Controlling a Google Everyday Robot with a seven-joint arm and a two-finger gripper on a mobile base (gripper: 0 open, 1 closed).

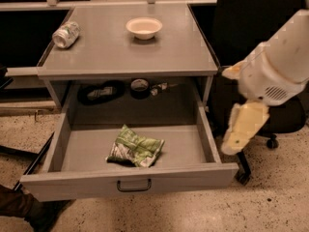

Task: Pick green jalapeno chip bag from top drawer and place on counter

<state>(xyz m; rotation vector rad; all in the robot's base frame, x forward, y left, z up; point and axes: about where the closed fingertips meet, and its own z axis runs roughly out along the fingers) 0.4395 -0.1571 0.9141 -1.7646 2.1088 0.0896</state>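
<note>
The green jalapeno chip bag [135, 148] lies crumpled on the floor of the top drawer [72, 151], a little left of its middle. The drawer is pulled fully out, with its dark handle [133, 185] on the front panel. The counter [111, 52] is the grey top above it. My gripper [241, 129] hangs from the white arm at the right, outside the drawer's right wall and about level with it. It is apart from the bag and holds nothing that I can see.
A crushed silvery-green can [66, 34] lies at the counter's back left and a white bowl [144, 27] stands at its back middle. Dark items [101, 92] sit in the shaded back of the drawer. A black office chair [275, 124] stands behind my arm.
</note>
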